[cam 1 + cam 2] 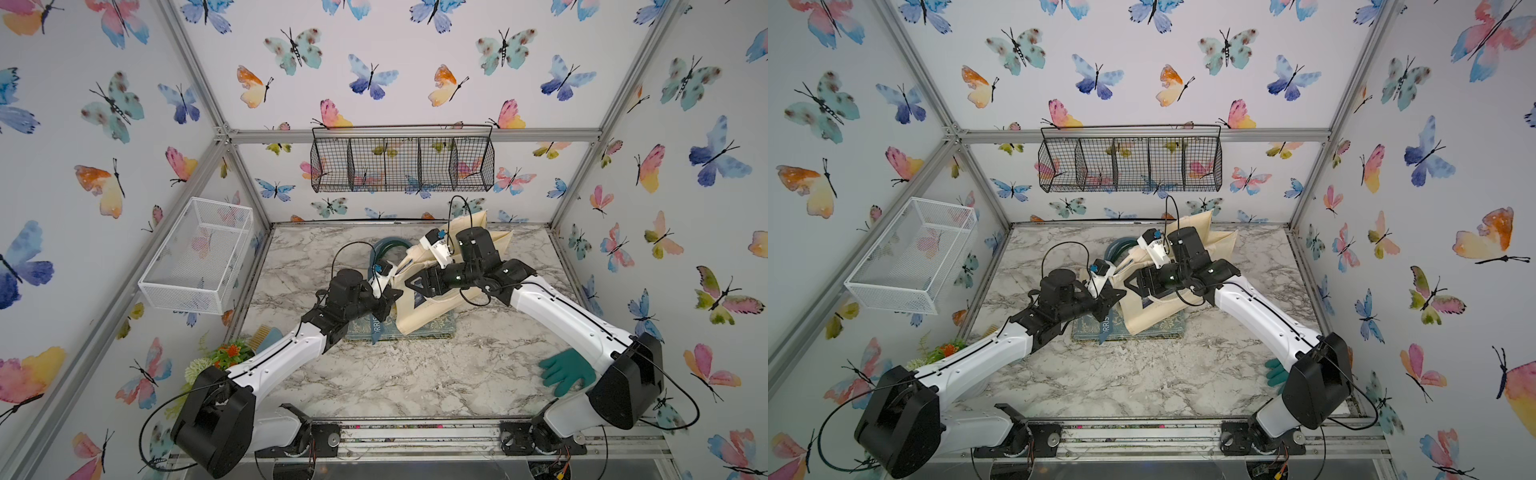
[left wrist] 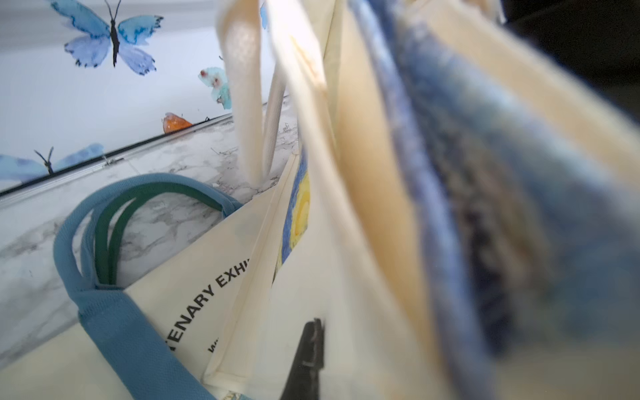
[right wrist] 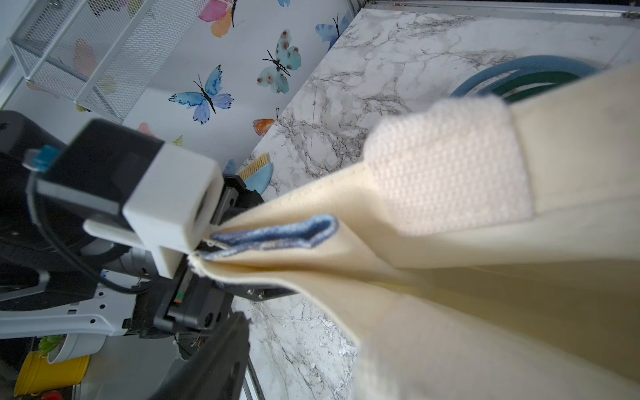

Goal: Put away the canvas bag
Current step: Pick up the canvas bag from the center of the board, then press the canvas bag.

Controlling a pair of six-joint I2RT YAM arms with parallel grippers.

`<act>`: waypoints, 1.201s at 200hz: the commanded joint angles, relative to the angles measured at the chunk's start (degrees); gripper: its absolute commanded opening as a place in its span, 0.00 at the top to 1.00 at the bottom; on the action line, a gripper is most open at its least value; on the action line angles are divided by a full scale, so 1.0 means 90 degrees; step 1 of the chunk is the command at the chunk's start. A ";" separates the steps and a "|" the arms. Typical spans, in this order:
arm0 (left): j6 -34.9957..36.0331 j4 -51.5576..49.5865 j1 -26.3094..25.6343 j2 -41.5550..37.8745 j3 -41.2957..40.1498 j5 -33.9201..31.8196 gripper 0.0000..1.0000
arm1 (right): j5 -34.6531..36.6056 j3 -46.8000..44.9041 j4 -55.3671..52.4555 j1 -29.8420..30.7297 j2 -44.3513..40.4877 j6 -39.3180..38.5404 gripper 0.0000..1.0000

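Both top views look down from high above the front edge, facing the back wall [image 1: 415, 83], and take in the whole marble table [image 1: 374, 386] and the white mesh basket [image 1: 183, 297]. The left wrist camera sits pressed close to the canvas bag [image 2: 346, 242], facing the back wall. The right wrist camera, equally close to the bag, faces the white mesh basket. Both wrist views share the blue handles [image 2: 114, 329].

Black capitals on a cream panel of the blue-handled bag under the canvas bag [image 2: 202, 287] read "ENARY EXH", cut off at both ends; the smaller line beneath is unreadable. In both top views, a blue strip [image 1: 373, 327] [image 1: 1105, 325] carries pale letters "RRIS"
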 commanded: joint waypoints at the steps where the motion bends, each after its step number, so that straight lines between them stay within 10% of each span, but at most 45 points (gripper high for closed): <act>1: 0.0258 -0.0432 -0.0027 -0.0261 0.0354 -0.0070 1.00 | 0.0697 0.0369 -0.0593 0.0040 -0.0202 -0.0567 0.23; 72: 0.2442 -0.1130 -0.0025 -0.0217 0.1266 0.1507 1.00 | 0.3003 0.1554 -0.1247 0.0040 -0.0868 -0.1838 0.17; 139: 0.4814 -0.2299 0.0250 0.0231 0.2327 0.4214 1.00 | 0.1159 0.1831 -0.1260 0.0040 -0.1019 -0.2666 0.18; 187: 0.5585 -0.3401 0.0445 0.0974 0.3246 0.4708 1.00 | 0.0264 0.0479 -0.0616 0.0040 -0.2165 -0.3609 0.24; 240: 0.5300 -0.3314 0.0500 0.1364 0.3384 0.4908 1.00 | -0.1413 0.1247 -0.1997 0.0041 -0.1459 -0.3269 0.30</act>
